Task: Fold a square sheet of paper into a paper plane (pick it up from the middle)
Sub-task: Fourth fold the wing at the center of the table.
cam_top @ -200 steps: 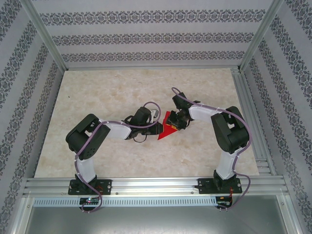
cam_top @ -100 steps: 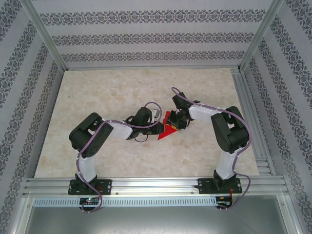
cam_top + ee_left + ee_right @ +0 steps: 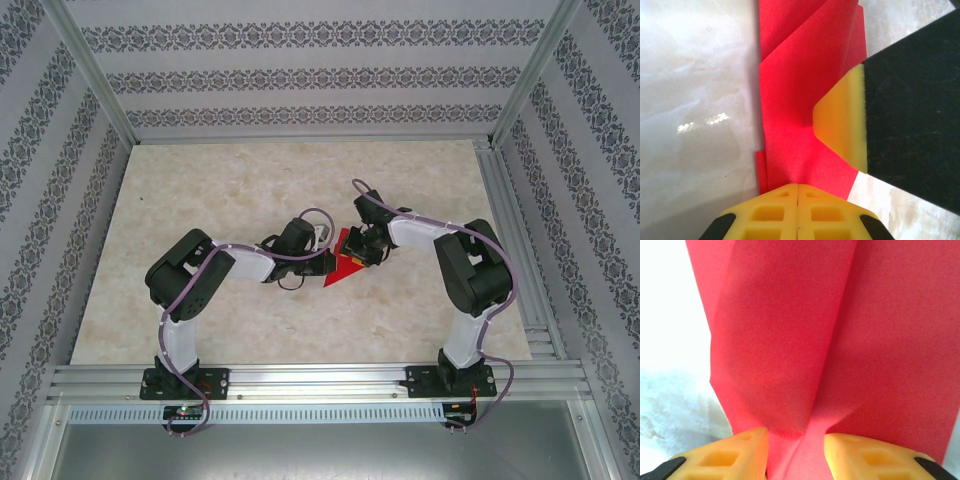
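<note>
The red paper plane [image 3: 346,268] lies partly folded on the table between my two grippers. My left gripper [image 3: 329,262] comes at it from the left. In the left wrist view its yellow fingers are shut [image 3: 798,185], pinching a raised crease of the red paper [image 3: 800,100]. My right gripper [image 3: 363,250] sits over the paper's right side, and one of its yellow pads [image 3: 840,120] presses on the sheet. In the right wrist view its jaws [image 3: 796,439] stand apart, with a ridge of the red paper [image 3: 790,340] rising between them and neither pad squeezing it.
The pale marbled table [image 3: 200,200] has free room all round the paper. Patterned walls and a metal frame [image 3: 95,80] enclose it, with an aluminium rail [image 3: 320,378] at the near edge where the arm bases sit.
My left gripper's jaws have closed onto the paper's crease, and the left arm has edged slightly right. The right gripper has stayed in place with its jaws a little wider.
</note>
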You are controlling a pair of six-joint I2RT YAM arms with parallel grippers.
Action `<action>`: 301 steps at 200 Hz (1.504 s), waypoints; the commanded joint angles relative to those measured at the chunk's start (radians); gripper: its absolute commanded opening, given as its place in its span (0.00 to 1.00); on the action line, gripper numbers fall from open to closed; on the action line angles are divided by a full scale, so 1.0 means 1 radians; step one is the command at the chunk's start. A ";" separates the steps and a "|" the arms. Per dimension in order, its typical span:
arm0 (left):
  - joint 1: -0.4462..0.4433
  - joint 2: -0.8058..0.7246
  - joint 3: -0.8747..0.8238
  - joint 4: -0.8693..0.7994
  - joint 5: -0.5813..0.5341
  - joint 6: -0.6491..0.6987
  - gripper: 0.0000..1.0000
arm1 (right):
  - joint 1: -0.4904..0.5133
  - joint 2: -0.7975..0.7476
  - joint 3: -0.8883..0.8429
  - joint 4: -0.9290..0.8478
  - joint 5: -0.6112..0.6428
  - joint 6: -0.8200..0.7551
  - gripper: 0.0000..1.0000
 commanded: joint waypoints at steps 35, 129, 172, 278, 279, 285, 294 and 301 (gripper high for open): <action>-0.011 0.080 0.025 -0.229 -0.020 0.058 0.03 | -0.032 -0.115 -0.006 0.024 0.040 -0.101 0.45; -0.022 0.099 0.040 -0.255 -0.038 0.048 0.01 | 0.014 -0.101 -0.080 0.205 -0.109 -0.130 0.10; -0.022 0.099 0.040 -0.260 -0.042 0.043 0.01 | 0.003 -0.035 -0.101 0.222 -0.106 -0.129 0.05; -0.022 0.098 0.038 -0.283 -0.041 0.054 0.01 | -0.049 -0.070 -0.139 0.269 -0.112 -0.171 0.05; -0.022 0.098 0.038 -0.284 -0.040 0.054 0.01 | -0.048 -0.070 -0.136 0.269 -0.113 -0.172 0.05; -0.022 0.098 0.037 -0.284 -0.039 0.055 0.01 | -0.051 -0.069 -0.126 0.270 -0.125 -0.177 0.05; -0.022 0.099 0.039 -0.286 -0.038 0.057 0.01 | -0.053 -0.059 -0.113 0.279 -0.146 -0.182 0.05; -0.022 0.101 0.040 -0.286 -0.035 0.058 0.01 | -0.055 -0.045 -0.100 0.288 -0.160 -0.186 0.05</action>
